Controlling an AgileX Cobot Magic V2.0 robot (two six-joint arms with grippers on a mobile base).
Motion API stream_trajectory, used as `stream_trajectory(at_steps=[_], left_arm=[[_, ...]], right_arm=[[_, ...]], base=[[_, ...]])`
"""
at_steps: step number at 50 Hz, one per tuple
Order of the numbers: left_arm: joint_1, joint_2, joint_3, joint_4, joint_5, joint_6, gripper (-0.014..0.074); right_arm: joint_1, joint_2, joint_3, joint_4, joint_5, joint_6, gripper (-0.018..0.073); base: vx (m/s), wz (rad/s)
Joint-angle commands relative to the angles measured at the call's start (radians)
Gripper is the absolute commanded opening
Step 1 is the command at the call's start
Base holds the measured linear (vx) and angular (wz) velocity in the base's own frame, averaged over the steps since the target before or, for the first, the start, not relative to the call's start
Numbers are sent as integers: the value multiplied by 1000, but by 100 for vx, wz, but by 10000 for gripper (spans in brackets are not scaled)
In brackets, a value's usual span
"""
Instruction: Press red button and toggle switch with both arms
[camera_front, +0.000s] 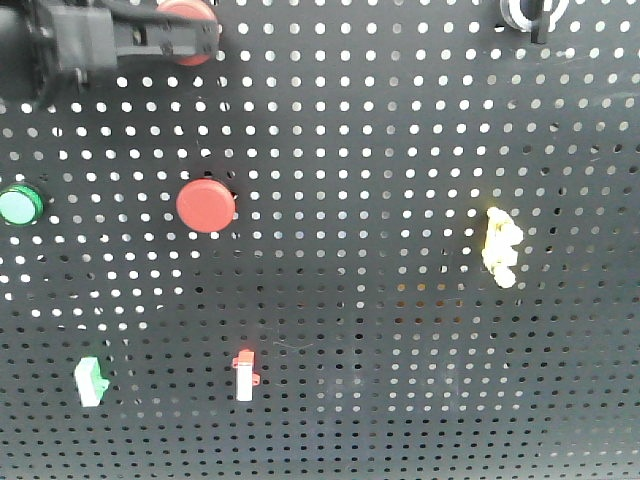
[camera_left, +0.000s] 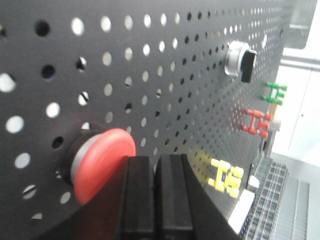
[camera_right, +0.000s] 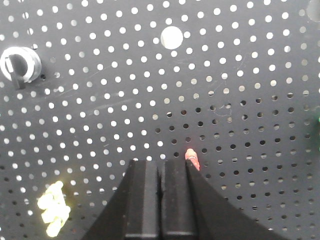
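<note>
Nearest the cameras are the two grippers. The left gripper (camera_left: 155, 161) has its black fingers (camera_left: 137, 195) pinched flat together with nothing between them. The tips sit right up against the lower edge of the red button (camera_left: 97, 160), which is mounted in the upper left of the pegboard (camera_front: 400, 150). It looks like contact from the wrist view, but there's no telling if the dome is actually pushed in.

The right gripper (camera_right: 160, 164) is the same deal: closed tight, empty, and aimed at the right side of the pegboard. Can't tell if it touches the pegboard.

On the pegboard itself, the toggle switch (camera_right: 19, 66) sits at the top right, with its black lever hanging down out of a shiny ring, well apart from the right gripper. There's a second red button (camera_front: 207, 205) left of the pegboard's centre, and a green button (camera_front: 20, 204) at the left edge at about the same height. A yellow knobbly piece (camera_front: 500, 245) is on the right side.

Low on the pegboard are a green-tipped white rocker (camera_front: 90, 380) at lower left and a red-tipped white rocker (camera_front: 243, 378) near the lower middle. Another red piece pokes out just beside the right gripper.
</note>
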Motion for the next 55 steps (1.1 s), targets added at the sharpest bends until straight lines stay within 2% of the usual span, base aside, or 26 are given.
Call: stream_trajectory(at_steps=[1, 8, 14, 18, 24, 34, 37, 41, 45, 49, 55], left_arm=[[5, -48, -22, 8, -86, 24, 1], [5, -137, -22, 92, -53, 23, 1], [5, -208, -17, 216, -8, -55, 1], [5, -248, 7, 280, 1, -99, 1], [5, -299, 64, 320, -18, -106, 1], [5, -353, 170, 318, -72, -123, 1], [5, -357, 190, 318, -72, -123, 1], [5, -357, 200, 318, -58, -123, 1], [5, -357, 205, 318, -55, -123, 1], [5, -357, 205, 318, -57, -123, 1], [5, -357, 205, 318, -62, -123, 1]], right_arm=[[-7, 14, -27, -4, -73, -56, -3], [-7, 14, -28, 14, -84, -107, -3], [-7, 20, -30, 79, -62, -190, -3], [-7, 37, -29, 165, -38, -283, -3], [-7, 83, -33, 372, -31, -450, -3], [-7, 255, -155, 832, 104, -850, -3], [-7, 321, -208, 975, 155, -936, -3], [-7, 398, -277, 1090, 200, -1003, -3], [-2, 464, -337, 1157, 238, -1029, -3], [37, 522, -395, 1164, 248, -1029, -3], [167, 581, -452, 1139, 209, -1029, -3]], base=[[0, 0], [0, 0], [0, 0], [0, 0], [0, 0], [0, 0], [0, 0], [0, 0], [0, 0], [0, 0], [0, 0]])
